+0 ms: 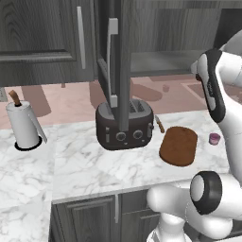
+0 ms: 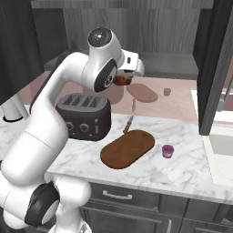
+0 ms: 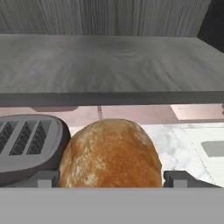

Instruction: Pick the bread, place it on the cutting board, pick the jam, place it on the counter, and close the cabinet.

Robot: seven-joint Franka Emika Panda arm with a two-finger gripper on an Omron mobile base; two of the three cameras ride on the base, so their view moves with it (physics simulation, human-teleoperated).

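Over the tabletop (image 1: 90, 165) in the left base view, the cutting board (image 1: 178, 145) lies bare beside the dark toaster (image 1: 125, 124), the jam (image 1: 215, 138) stands just to its right, and the cabinet (image 1: 112, 61) door hangs open above; a paper towel roll (image 1: 23, 125) stands well apart at the left, and the white arm rises along the right edge with its elbow high. From the right base view, the arm folds up and forward over the toaster (image 2: 84, 115), wrist level, with the gripper (image 2: 122, 80) near the open shelf and the bread (image 2: 121, 80) a dark brown lump under it, well above the cutting board (image 2: 127, 148) and the jam (image 2: 168, 150). Through the hand view, the bread (image 3: 110, 154) sits between 2 dark fingertips (image 3: 43, 178), clamped at its widest flanks. I judge the roll light and soft under a crisp crust, easily crushed, so a gentle hold across the middle suits it.
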